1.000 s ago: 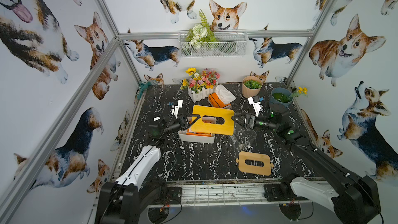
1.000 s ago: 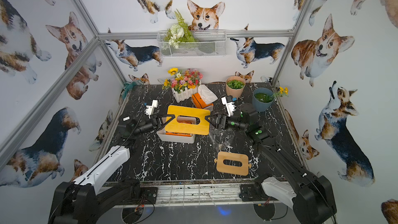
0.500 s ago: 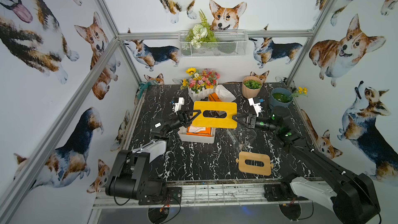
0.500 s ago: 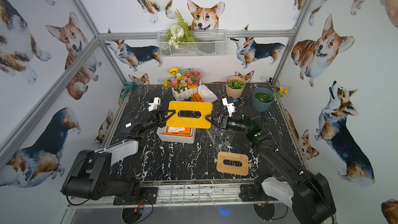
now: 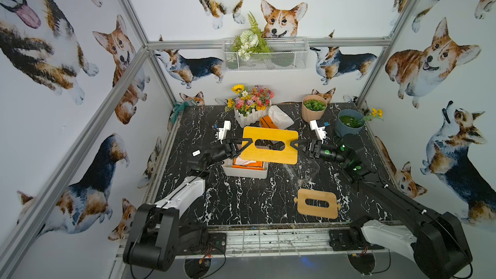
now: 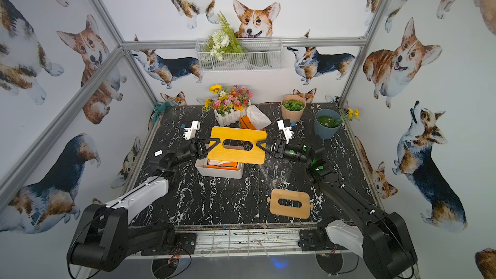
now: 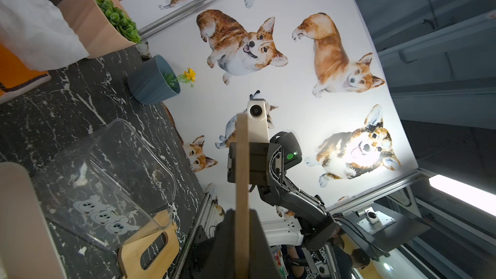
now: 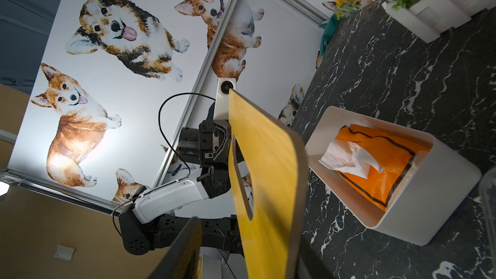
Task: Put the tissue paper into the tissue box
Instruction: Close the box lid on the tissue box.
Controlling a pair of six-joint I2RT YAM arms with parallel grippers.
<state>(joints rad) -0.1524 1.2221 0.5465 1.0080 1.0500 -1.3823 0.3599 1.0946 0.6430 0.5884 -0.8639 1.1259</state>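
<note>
The white tissue box [image 5: 244, 173] [image 6: 220, 173] [image 8: 402, 226] stands open-topped at mid-table. An orange pack of tissue paper [image 5: 248, 162] [image 6: 222, 164] [image 8: 381, 162] lies inside it, white tissue poking out. A yellow wooden slotted lid [image 5: 268, 154] [image 6: 239, 152] [image 8: 265, 173] hovers level above the box. My left gripper [image 5: 243, 146] [image 6: 212, 144] [image 7: 243, 237] is shut on the lid's left edge. My right gripper [image 5: 294, 144] [image 6: 261, 144] [image 8: 245, 254] straddles the right edge, still open, with a gap showing beside one finger.
A second orange tissue pack [image 5: 279, 118] sits behind the box by the flower planter [image 5: 251, 115]. A clear plastic tub [image 5: 306, 170] and a plain wooden lid [image 5: 316, 203] lie to the front right. A beige pot [image 5: 314, 108] and a blue pot [image 5: 349, 124] stand at the back right.
The left gripper has lifted the yellow lid a little higher above the box. The right gripper's jaws have narrowed around its right edge.
</note>
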